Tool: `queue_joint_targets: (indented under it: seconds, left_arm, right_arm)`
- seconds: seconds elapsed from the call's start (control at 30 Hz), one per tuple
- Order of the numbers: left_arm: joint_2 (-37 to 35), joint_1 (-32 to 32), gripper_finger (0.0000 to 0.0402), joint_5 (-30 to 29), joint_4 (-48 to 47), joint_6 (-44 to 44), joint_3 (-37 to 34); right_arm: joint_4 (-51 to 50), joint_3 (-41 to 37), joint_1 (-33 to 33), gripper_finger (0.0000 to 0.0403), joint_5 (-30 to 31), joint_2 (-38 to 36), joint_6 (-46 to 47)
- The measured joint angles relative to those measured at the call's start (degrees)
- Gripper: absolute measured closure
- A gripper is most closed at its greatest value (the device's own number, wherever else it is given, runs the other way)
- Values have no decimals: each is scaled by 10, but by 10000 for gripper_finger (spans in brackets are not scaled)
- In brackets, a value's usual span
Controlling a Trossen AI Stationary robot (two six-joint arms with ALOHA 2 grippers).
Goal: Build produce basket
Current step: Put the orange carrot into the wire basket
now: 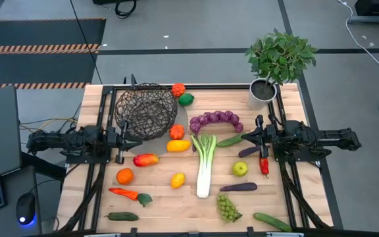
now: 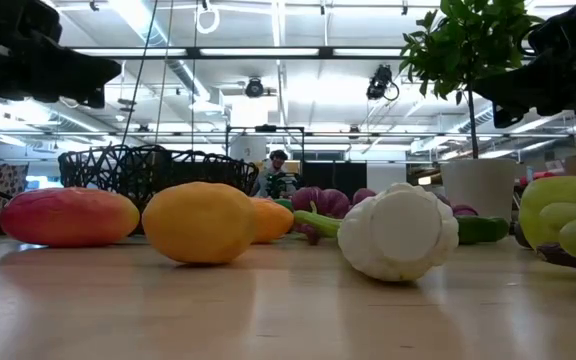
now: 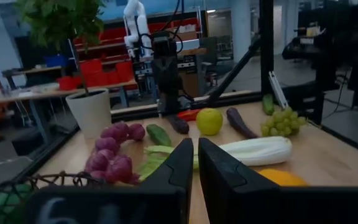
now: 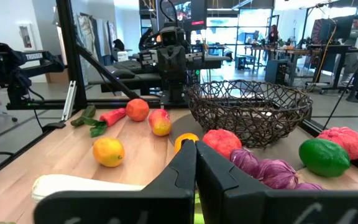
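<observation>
The dark wire basket (image 1: 146, 110) stands on the table at the far left, with nothing showing inside it. Produce lies loose on the wood. The leek (image 1: 204, 164) is in the middle, red onions (image 1: 216, 120) beyond it and green grapes (image 1: 227, 207) near the front. A carrot (image 1: 127, 193), an orange (image 1: 124, 176) and a lemon (image 1: 177, 180) lie left of the leek, a green apple (image 1: 240, 169) and an aubergine (image 1: 238, 187) right of it. My left gripper (image 1: 131, 142) is shut at the left edge beside the basket. My right gripper (image 1: 252, 137) is shut at the right edge. Both point level toward the middle.
A potted plant in a white pot (image 1: 263, 92) stands at the far right corner. An orange-red fruit and a green one lie just past the basket. Cucumbers (image 1: 273, 222) (image 1: 122, 216) lie along the near edge, and a red chilli (image 1: 264, 166) lies below my right gripper. A dark frame rail (image 1: 196, 86) borders the table.
</observation>
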Motion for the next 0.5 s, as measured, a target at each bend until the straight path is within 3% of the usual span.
queue_joint_targets:
  seconds: [0.1,0.2,0.4,0.5]
  left_arm:
    - [0,0,369,-30,17,22,0]
    - [0,2,374,-46,53,-10,0]
    - [7,17,373,-143,46,-249,26]
    - [33,30,369,-178,28,-309,51]
  right_arm:
    - [0,0,0,393,0,0,0]
    - [0,0,0,393,0,0,0]
    - [0,0,0,393,0,0,0]
    - [1,0,-2,393,7,0,0]
